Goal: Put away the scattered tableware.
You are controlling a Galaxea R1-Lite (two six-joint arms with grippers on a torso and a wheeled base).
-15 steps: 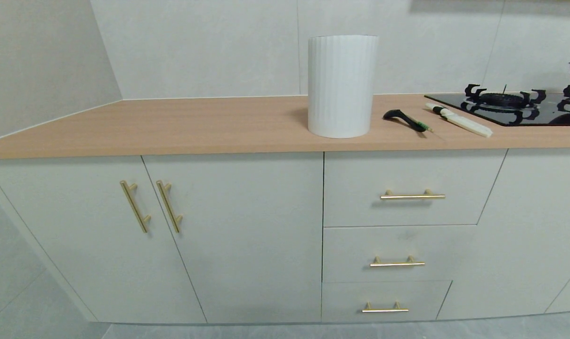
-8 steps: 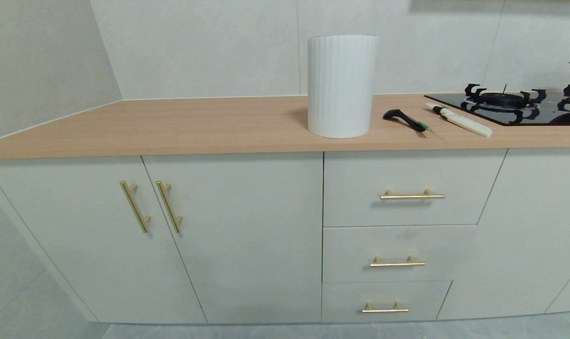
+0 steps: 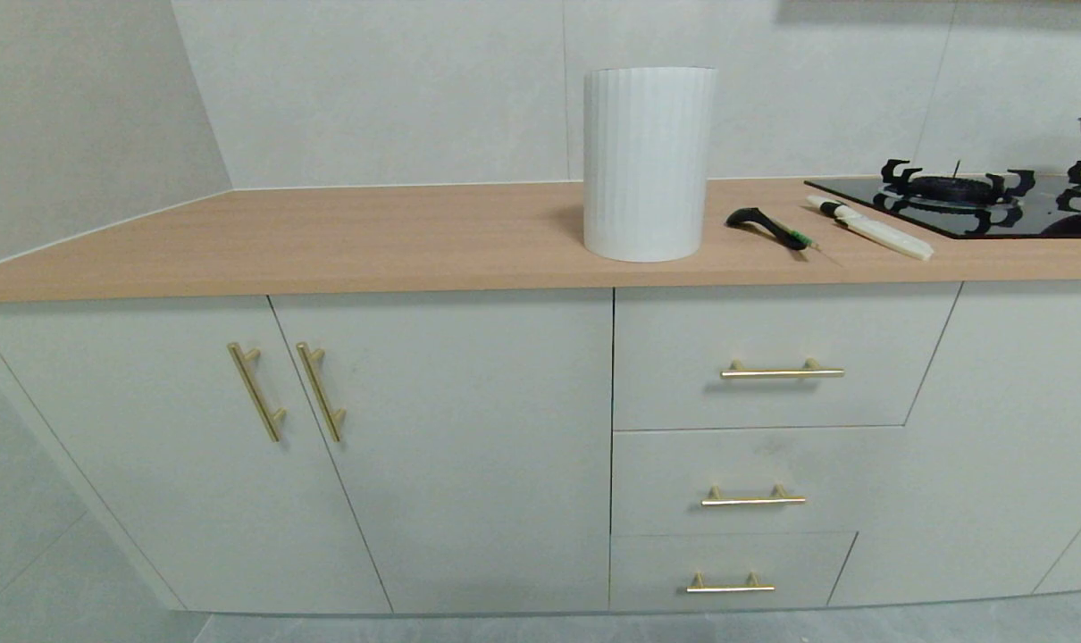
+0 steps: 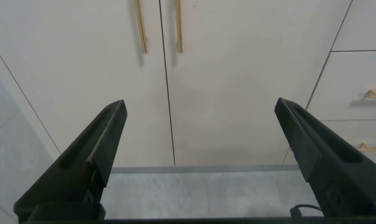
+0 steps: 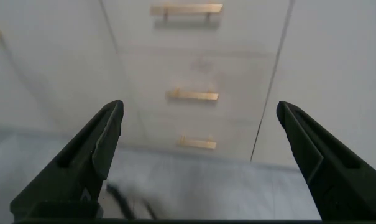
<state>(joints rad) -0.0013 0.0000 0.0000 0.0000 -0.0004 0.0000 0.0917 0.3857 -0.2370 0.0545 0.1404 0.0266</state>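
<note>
A: L gripper (image 4: 199, 104): fingers spread wide, nothing btwn them, low down facing the cupboard doors (image 4: 237, 81). Risks?

B: Going L to R. Worktop (image 3: 371, 237) looks well above both arms. My guess is a lift made too close in could clip its front edge or the gold door handles.

A: White ribbed canister (image 3: 648, 161)?

B: Upright, mid-worktop, near the front edge. Tall, prob. light, so a knock from an arm could tip or shove it. Likely the drop-off for the utensils, but can't see inside.

A: The tableware?

B: Black-handled utensil (image 3: 768, 227) lies flat just R of the canister, not touching it. White-handled utensil (image 3: 871, 229) is farther R, just beside the hob (image 3: 978, 201). Both are thin and flat on the wood, so a pinch could slip or skid them. If pushed, the white one might ride onto the glass.

A: R gripper (image 5: 199, 104)?

B: Fingers wide apart too, empty, low, facing the drawers (image 5: 200, 62). Same clipping risk on the way up, plus the drawer handles.
</note>
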